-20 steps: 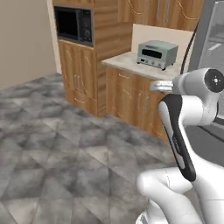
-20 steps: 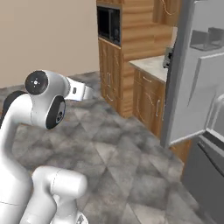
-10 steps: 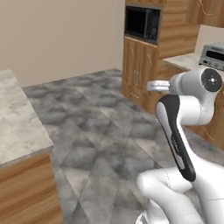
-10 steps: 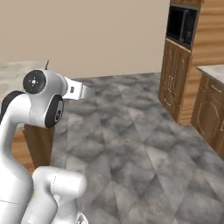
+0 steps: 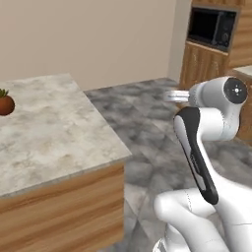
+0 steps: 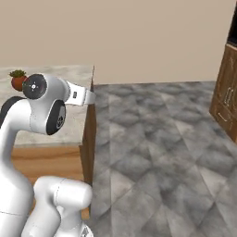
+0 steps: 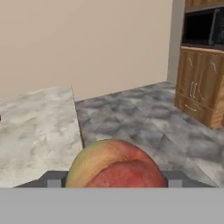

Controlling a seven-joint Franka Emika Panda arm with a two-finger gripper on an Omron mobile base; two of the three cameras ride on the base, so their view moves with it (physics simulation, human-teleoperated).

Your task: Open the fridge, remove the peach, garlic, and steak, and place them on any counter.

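Observation:
The peach (image 7: 114, 164), yellow-orange with a red blush, sits close in the hand view between the two dark fingertips (image 7: 54, 179). My gripper (image 7: 114, 177) is shut on it. Beyond the peach and to the left lies the counter (image 7: 35, 127), a beige-grey marble top. The same counter (image 5: 49, 133) on its wood-panel base takes up the left of the left base view, and its top (image 6: 74, 122) runs behind the arm in the right base view. The fridge, the garlic and the steak are out of view.
A red-brown pot with a green plant (image 5: 5, 102) stands at the counter's far left (image 6: 18, 79). Wooden cabinets (image 7: 197, 83) with a black microwave (image 5: 211, 27) line the right side. Grey tiled floor (image 6: 157, 148) lies open between counter and cabinets.
The whole picture has swung: the base turned away from the fridge and the toaster cabinet, and the marble counter has come into view. The arm keeps its pose.

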